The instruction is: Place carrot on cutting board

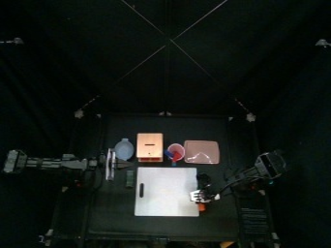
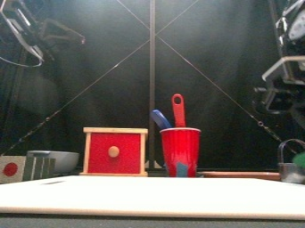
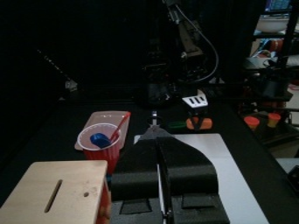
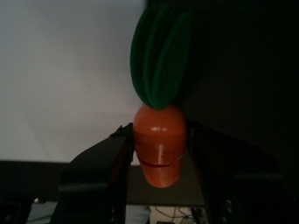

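Observation:
The carrot (image 4: 160, 147), orange with green leaves (image 4: 163, 52), sits between the jaws of my right gripper (image 1: 203, 196), which is shut on it. The gripper holds it at the right edge of the white cutting board (image 1: 162, 191). I cannot tell whether the carrot touches the board. In the left wrist view the carrot (image 3: 198, 102) shows at the far end of the board (image 3: 228, 166). In the front view only its green top (image 2: 298, 161) shows at the right. My left gripper (image 1: 114, 166) rests shut and empty to the left of the board.
A wooden box with a red front (image 2: 114, 151), a red cup (image 2: 180, 151) holding utensils, and a pinkish tray (image 1: 203, 152) stand in a row behind the board. A small grey container (image 2: 42, 163) is at the left.

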{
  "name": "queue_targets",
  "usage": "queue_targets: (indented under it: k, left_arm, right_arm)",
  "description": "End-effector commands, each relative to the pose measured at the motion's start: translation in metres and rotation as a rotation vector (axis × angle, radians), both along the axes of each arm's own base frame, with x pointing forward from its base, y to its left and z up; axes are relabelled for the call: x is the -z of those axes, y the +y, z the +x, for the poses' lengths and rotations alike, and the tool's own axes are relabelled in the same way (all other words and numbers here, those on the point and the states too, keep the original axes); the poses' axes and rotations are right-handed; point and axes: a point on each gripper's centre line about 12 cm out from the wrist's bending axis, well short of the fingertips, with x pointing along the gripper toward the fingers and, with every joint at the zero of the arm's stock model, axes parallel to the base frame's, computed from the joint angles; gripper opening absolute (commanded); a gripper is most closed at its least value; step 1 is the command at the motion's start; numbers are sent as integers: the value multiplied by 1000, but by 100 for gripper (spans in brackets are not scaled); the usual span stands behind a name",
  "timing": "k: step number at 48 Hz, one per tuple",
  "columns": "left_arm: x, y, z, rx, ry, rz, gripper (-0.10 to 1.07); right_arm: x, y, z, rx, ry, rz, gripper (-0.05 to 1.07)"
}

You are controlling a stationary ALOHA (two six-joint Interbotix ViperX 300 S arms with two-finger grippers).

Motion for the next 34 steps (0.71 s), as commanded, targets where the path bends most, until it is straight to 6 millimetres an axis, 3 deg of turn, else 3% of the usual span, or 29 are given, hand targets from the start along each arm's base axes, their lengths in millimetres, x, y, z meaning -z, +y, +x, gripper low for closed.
queue_targets:
  k: [1, 8, 14, 24, 34]
  left_arm:
    - [-8, 0, 2, 1, -29, -6, 9]
    - [-8, 1, 1, -6, -40, -24, 9]
    - [-6, 1, 1, -10, -37, -27, 9]
    - [-14, 2, 1, -14, -82, -32, 9]
    - [-6, 3, -1, -23, -71, -56, 9]
  right_arm:
    - [-23, -5, 23, 11, -64, -8, 69]
    - [-38, -24, 64, 31, -133, -56, 69]
    - [-37, -36, 93, 52, -156, -83, 69]
    - [-24, -39, 134, 82, -203, -69, 69]
    - [-3, -36, 156, 86, -206, -67, 69]
